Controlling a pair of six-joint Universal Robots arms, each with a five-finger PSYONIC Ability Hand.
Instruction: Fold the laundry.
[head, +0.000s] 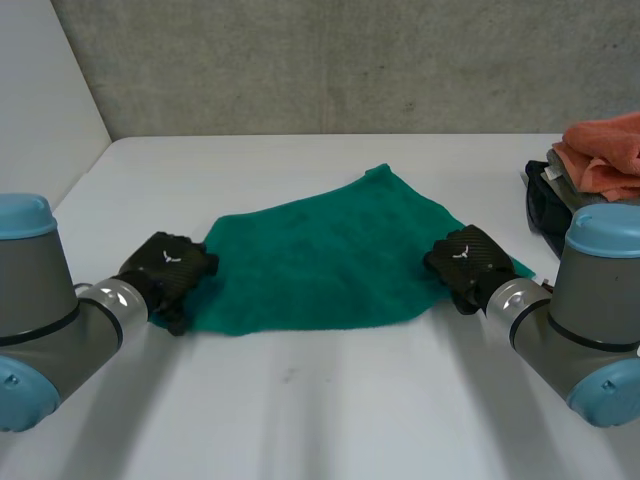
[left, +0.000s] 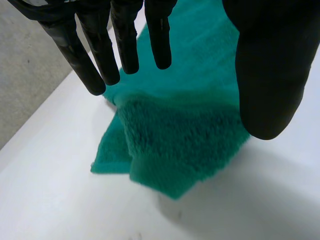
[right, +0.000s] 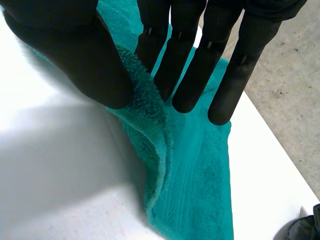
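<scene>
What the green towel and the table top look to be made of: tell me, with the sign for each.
The green towel: probably cotton terry, matte; fuzzy looped pile, with a flatter woven band near its edge in the right wrist view. The table top: smooth, hard, white, faintly sheeny; likely laminate or painted board, I cannot tell which.

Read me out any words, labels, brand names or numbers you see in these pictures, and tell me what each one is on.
There is no readable text in any view.
Back of the left hand: a small white emblem, a symbol and not letters.
Back of the right hand: the same white emblem, no letters.
On the green towel and the orange cloth: no tag or print visible.
</scene>
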